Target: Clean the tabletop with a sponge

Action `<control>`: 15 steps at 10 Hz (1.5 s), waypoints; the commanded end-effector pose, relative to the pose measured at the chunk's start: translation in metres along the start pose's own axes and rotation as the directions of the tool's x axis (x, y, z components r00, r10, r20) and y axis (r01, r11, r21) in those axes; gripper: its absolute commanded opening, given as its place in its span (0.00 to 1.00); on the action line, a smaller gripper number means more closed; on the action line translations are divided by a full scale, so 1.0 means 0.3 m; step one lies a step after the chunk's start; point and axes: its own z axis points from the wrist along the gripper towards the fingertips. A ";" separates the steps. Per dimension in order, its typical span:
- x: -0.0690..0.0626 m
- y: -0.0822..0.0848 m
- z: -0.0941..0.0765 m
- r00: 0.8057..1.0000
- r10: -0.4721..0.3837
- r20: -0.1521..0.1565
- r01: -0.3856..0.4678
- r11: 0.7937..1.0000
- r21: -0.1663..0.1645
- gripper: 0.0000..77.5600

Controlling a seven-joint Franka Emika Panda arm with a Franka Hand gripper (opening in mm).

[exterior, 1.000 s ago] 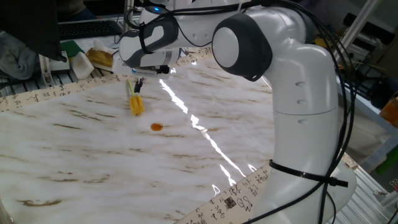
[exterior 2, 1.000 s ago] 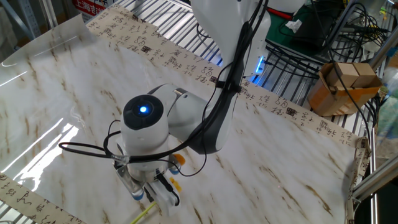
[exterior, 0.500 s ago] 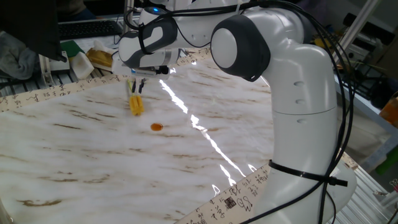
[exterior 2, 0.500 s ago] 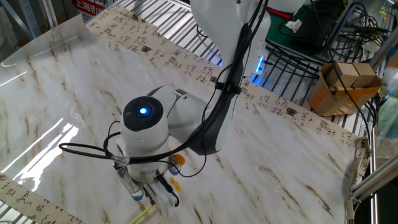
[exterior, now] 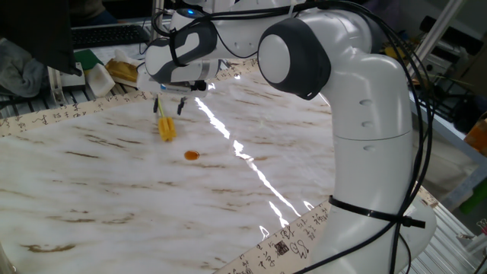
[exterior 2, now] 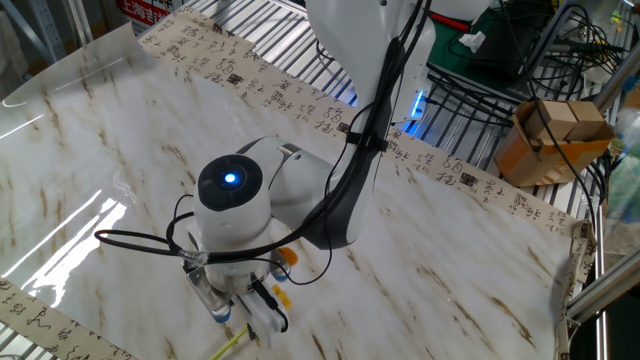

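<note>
Sponge (exterior: 167,126), yellow-orange head on pale stick, lies below spread, empty claw (exterior: 169,104)

We see the tabletop (exterior: 114,190) as a broad, glossy white surface with a marble pattern of brown streaks, catching bright strips of reflected light. A beige strip printed with black characters runs along its edges. The sponge (exterior: 166,125) lies flat on the tabletop toward the far side in one fixed view: a small yellow-orange oblong head with a thin, pale yellow-green stick handle pointing away toward the beige border. In the other fixed view we make out only the pale handle tip (exterior 2: 229,345) near the bottom edge and a bit of the head; the rest is hidden.
</note>
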 end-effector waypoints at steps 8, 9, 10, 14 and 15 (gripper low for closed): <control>-0.004 0.002 -0.002 0.992 0.085 -0.095 -0.083 0.996 0.030 1.00; -0.004 0.002 -0.002 0.992 0.084 -0.097 -0.082 0.996 0.025 1.00; -0.004 0.002 -0.002 0.991 0.088 -0.098 -0.086 0.996 0.017 1.00; -0.020 0.041 0.055 0.993 0.092 -0.068 -0.089 0.995 0.044 1.00; -0.028 0.053 0.077 0.995 0.086 -0.059 -0.083 0.995 0.054 1.00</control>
